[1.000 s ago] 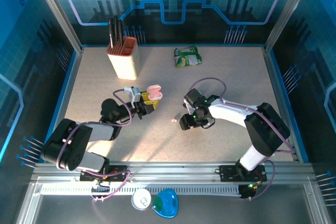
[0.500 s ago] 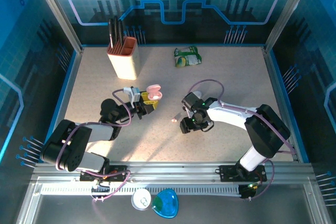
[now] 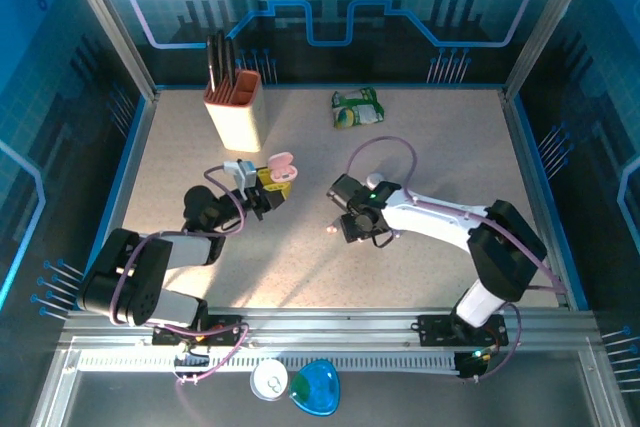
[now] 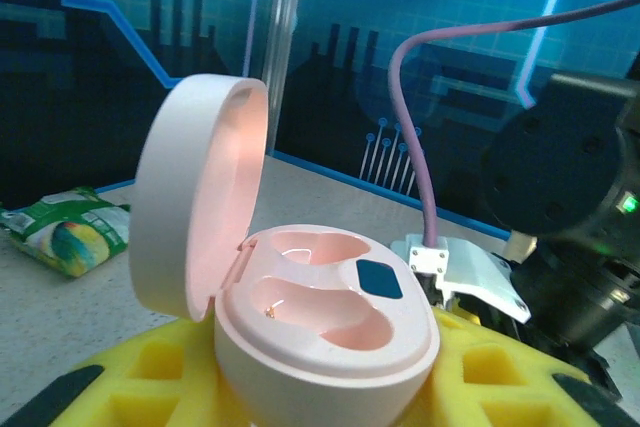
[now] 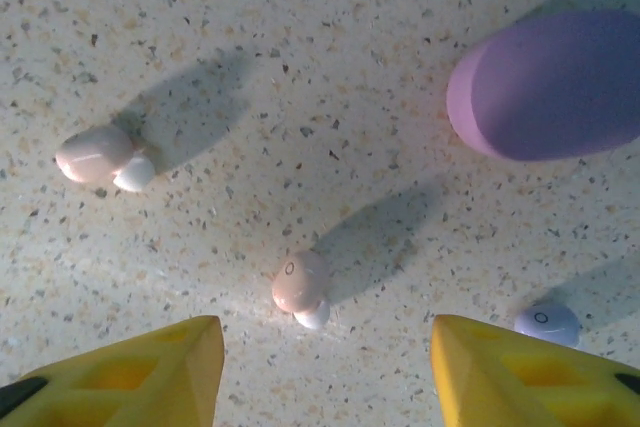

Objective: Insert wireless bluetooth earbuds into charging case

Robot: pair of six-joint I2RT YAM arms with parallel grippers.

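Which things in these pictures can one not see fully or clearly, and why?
- Pink case, left wrist view: its bottom is hidden between the left fingers and cut by the lower edge.
- Lilac case, right wrist view: the right edge cuts it off.
- Earbuds, top view: too small, a mere pink speck beside the right arm.

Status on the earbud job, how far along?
Done: pink case open in the left gripper, wells empty. In hand: right gripper open over a pink earbud. To do: seat it and the second pink earbud; lilac earbud and lilac case untouched.
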